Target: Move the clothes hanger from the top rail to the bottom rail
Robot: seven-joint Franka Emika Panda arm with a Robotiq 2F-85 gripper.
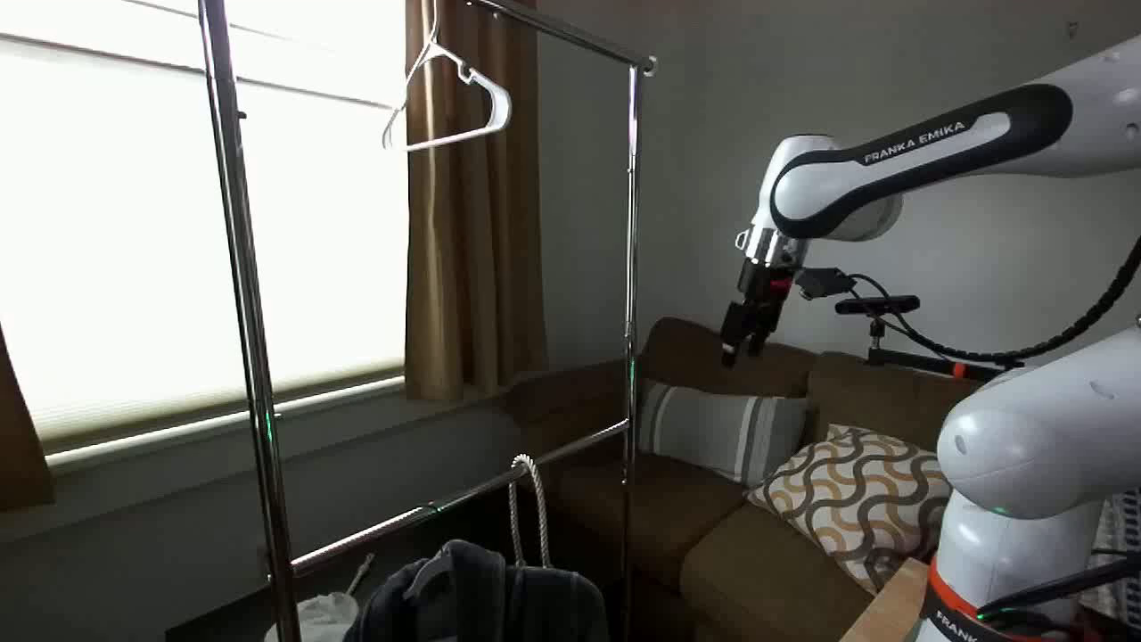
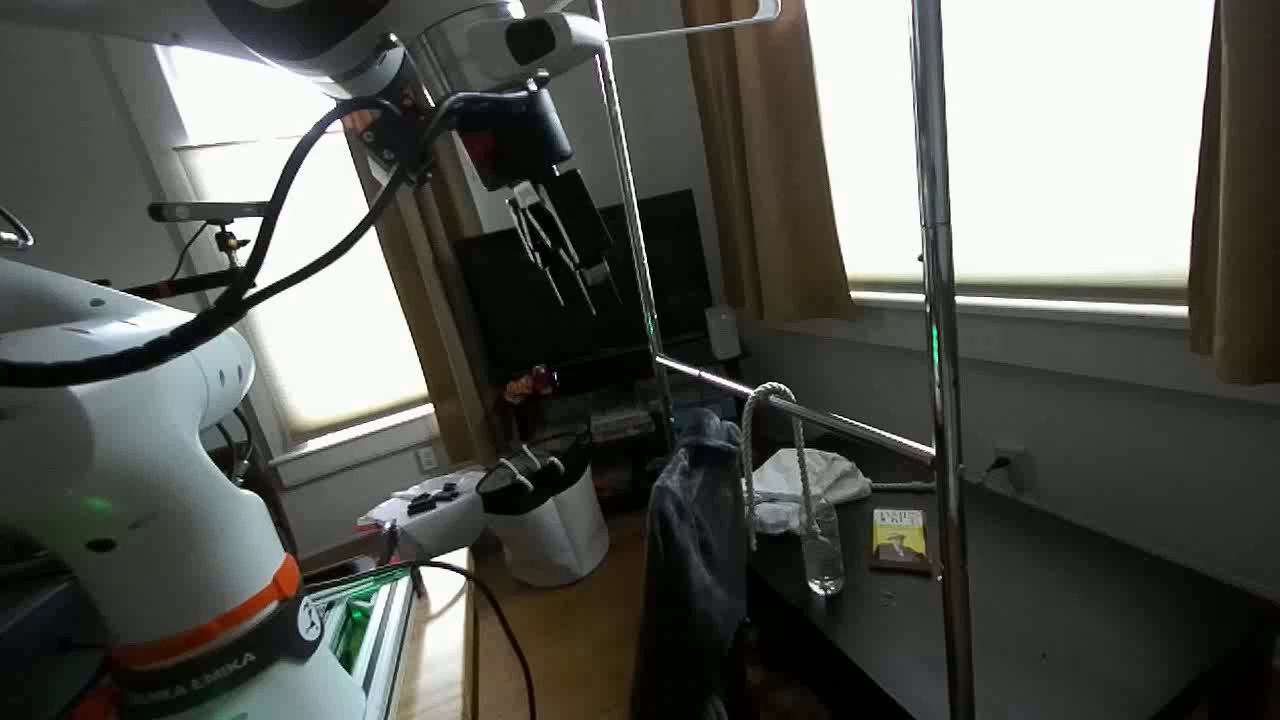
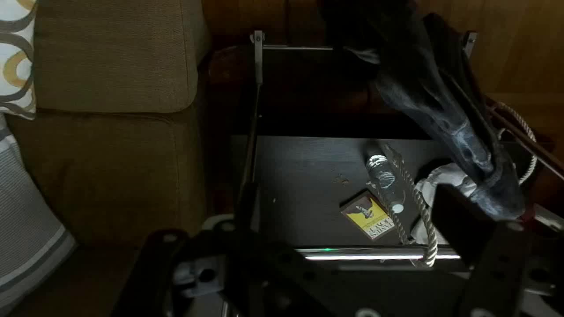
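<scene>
Both exterior views cut off the hanger (image 1: 455, 139) at the top; it hangs high in the rack (image 1: 244, 267), its hook's meeting with the rack's top rail (image 1: 562, 29) out of sight. In the wrist view, blurred fingers (image 3: 460, 215) hide parts of the rack's bottom rail (image 3: 352, 253), where 1 rope (image 3: 432, 243) loops over. The gripper (image 1: 742, 352) stands apart from the rack, its 2 jaws spread wide, holding nothing.

In an exterior view, smooth plastic is seen on the clothes hanger (image 1: 455, 139) at 11 o'clock, glossy metal on the top rail (image 1: 562, 32) at 12 and bottom rail (image 1: 472, 490) at 7. Matt finish seen on gripper (image 1: 742, 352) at 3, rough twisted fibre on rope (image 1: 542, 515) at 6, matt cloth on sofa (image 1: 767, 553) at 5.
</scene>
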